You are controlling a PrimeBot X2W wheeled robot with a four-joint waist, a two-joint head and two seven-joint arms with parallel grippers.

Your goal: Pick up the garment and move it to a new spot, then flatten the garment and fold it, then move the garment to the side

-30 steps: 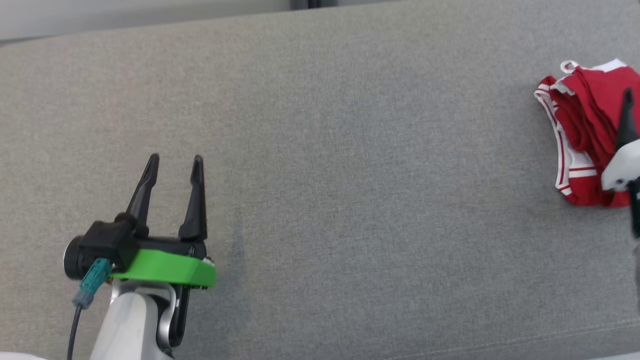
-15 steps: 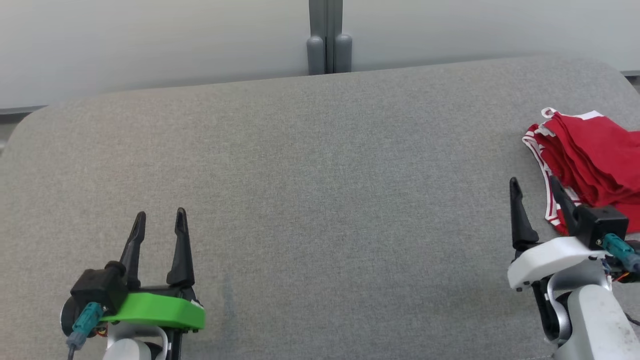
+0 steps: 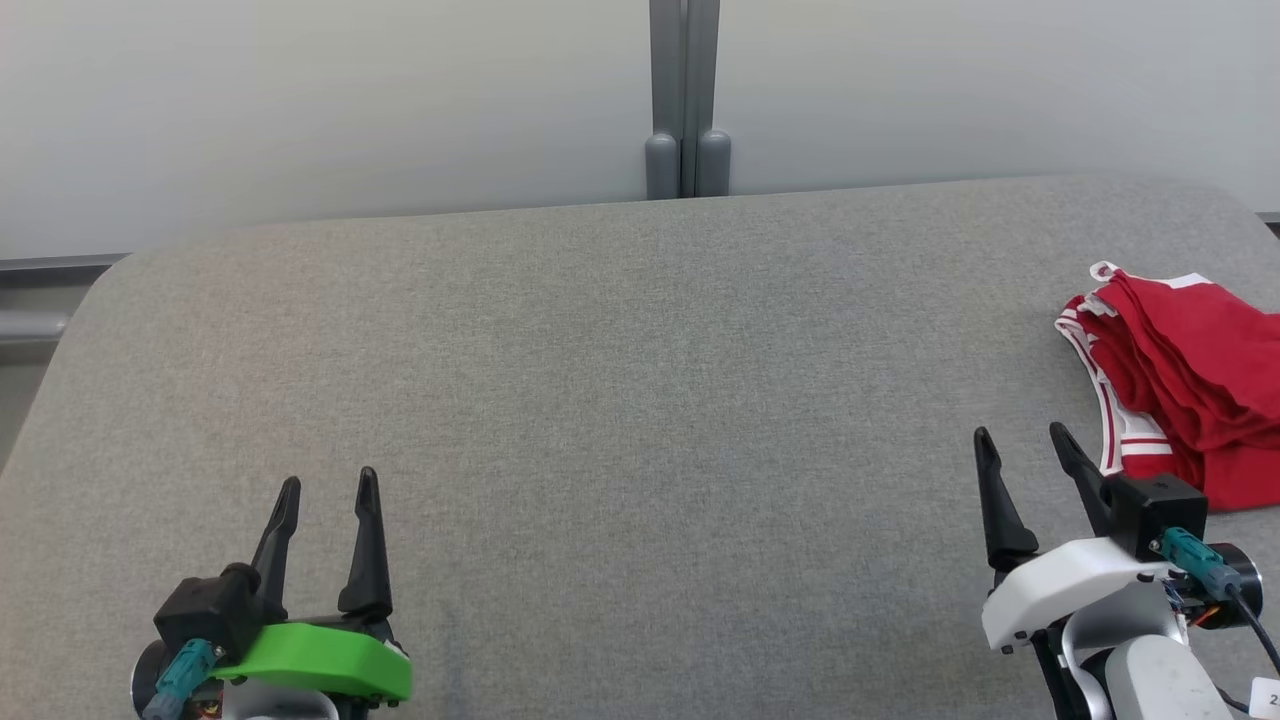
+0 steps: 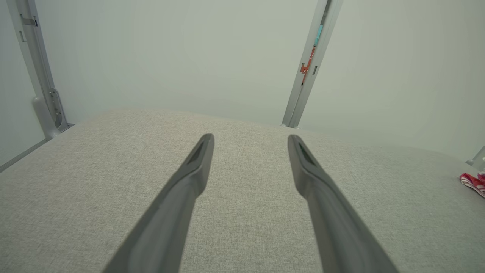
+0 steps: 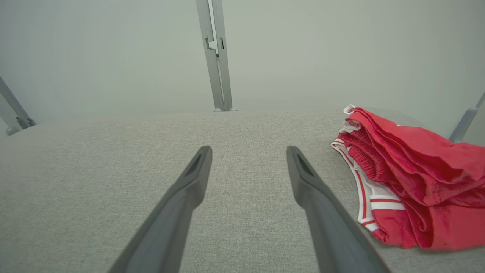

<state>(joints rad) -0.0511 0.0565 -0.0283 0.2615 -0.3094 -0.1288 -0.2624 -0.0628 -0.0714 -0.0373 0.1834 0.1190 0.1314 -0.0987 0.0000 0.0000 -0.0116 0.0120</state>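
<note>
Nearest, low left in the head view: left gripper point(image 3: 328, 476), green mount point(image 3: 320, 668) behind two long dark fingers that point away over the cloth. Its jaws stand apart and hold nothing. The left wrist view agrees: fingers point(image 4: 182, 197) spread wide, grey weave showing in the gap.

Nearest, low right: right gripper point(image 3: 1020, 430), white mount point(image 3: 1060, 590), teal plug point(image 3: 1190, 560) on its outer side. Its jaws are likewise apart and hold nothing.

A little farther, right side: garment point(image 3: 1190, 385). It is red, with white trim carrying red stripes, and lies folded in a layered stack on the right end of the grey padded surface point(image 3: 620, 380). It sits ahead of the right gripper and off to that gripper's right, clear of both fingertips, no contact. Its near hem comes close beside the outer finger in the head view, and that view's right edge cuts the stack off. In the right wrist view the stack lies to the right of the right-hand finger, striped hem turned toward the finger, red folds piled behind it. From the left gripper it is well apart, across the breadth of the surface. The left wrist view catches a sliver of red and white at its far right edge.

Farthest: the rounded back edge of the surface, then pale wall panels point(image 3: 300, 100), joined at the middle by a grey upright post point(image 3: 686, 100).
</note>
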